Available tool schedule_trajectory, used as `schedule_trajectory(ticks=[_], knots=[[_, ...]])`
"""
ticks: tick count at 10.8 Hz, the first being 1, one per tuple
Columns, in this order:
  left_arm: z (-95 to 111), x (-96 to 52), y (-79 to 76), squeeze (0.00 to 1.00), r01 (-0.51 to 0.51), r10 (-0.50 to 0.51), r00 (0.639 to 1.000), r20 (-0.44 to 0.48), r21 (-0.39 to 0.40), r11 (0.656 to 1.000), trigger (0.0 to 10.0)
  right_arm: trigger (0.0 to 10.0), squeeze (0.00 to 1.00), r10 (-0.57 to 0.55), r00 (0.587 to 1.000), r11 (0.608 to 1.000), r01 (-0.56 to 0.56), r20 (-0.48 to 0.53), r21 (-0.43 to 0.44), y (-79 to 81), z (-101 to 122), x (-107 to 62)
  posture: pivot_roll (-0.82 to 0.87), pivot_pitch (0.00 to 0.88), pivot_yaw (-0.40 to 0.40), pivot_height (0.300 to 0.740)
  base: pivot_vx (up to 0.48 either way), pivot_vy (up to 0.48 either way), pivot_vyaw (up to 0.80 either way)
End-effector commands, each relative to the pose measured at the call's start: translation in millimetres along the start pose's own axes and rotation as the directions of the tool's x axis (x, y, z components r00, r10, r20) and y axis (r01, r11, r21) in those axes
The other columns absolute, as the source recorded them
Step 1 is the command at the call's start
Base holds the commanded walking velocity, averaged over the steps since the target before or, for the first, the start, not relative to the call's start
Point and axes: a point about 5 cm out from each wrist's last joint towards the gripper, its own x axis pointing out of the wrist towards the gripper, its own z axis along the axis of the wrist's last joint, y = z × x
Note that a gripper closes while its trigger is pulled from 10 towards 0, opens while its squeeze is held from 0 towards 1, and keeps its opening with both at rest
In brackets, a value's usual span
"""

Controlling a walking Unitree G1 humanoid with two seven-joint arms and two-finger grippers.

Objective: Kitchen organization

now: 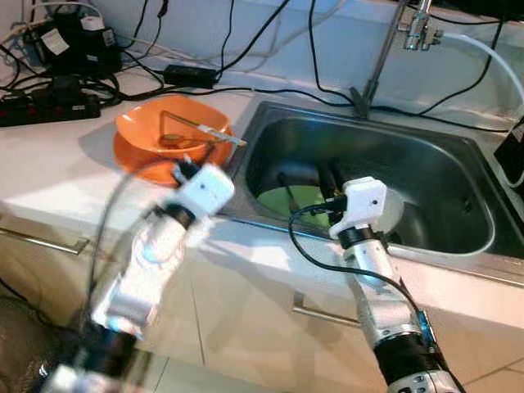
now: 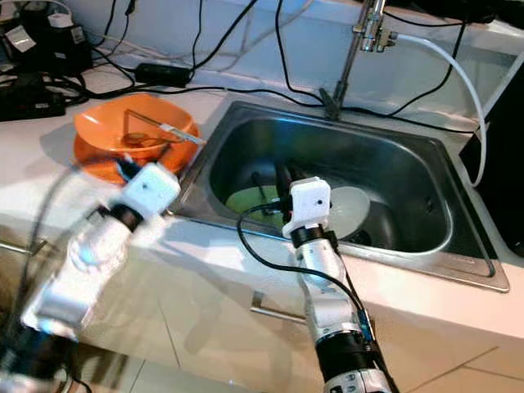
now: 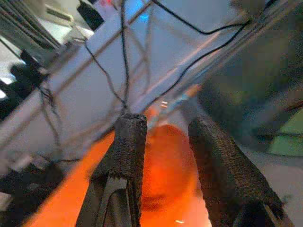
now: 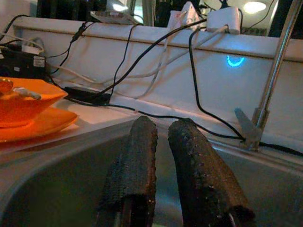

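An orange bowl stands on an orange plate on the white counter left of the steel sink. A metal utensil lies across the bowl. In the sink lie a green plate and a grey plate, with dark utensils on the green one. My left gripper hovers at the orange plate's near edge, open and empty; the left wrist view shows orange between its fingers. My right gripper reaches over the sink's front rim above the green plate, shut and holding nothing.
A faucet rises behind the sink, with a white hose to the right. Black cables, a power strip and adapters crowd the back left of the counter. Drawer handles show on the cabinet front below.
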Motion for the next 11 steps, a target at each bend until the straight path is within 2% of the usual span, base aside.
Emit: schedule_trajectory(ticks=[1, 2, 6, 11], knots=[[0, 4.3, -1.8, 0.00, 0.013, -0.013, 1.000, -0.006, 0.057, 0.998, 10.0, 10.0, 0.00, 0.001, 1.000, 1.000, -0.001, 0.000, -0.006, 1.0, 2, 1.2, 0.24, 0.028, -0.067, 0.740, 0.000, 0.000, 0.00], [-8, 14.8, -0.5, 0.00, 0.020, -0.013, 0.999, -0.052, 0.136, 0.990, 10.0, 10.0, 0.00, -0.002, 1.000, 1.000, 0.002, -0.001, -0.003, 1.5, 2, 2.8, 0.23, 0.029, -0.067, 0.740, 0.000, 0.000, 0.00], [-11, 34.2, -4.0, 0.00, 0.040, -0.027, 0.997, -0.071, 0.179, 0.983, 10.0, 10.0, 0.00, -0.014, 1.000, 1.000, 0.014, 0.001, 0.002, 1.6, 4, 4.5, 0.22, 0.022, -0.061, 0.740, 0.000, 0.000, 0.00], [-7, 51.7, 1.5, 0.00, 0.012, 0.002, 0.998, -0.059, 0.240, 0.971, 10.0, 10.0, 0.00, -0.023, 1.000, 1.000, 0.023, -0.011, 0.005, 0.4, 2, 4.3, 0.22, 0.022, -0.063, 0.740, 0.000, 0.000, 0.00]])
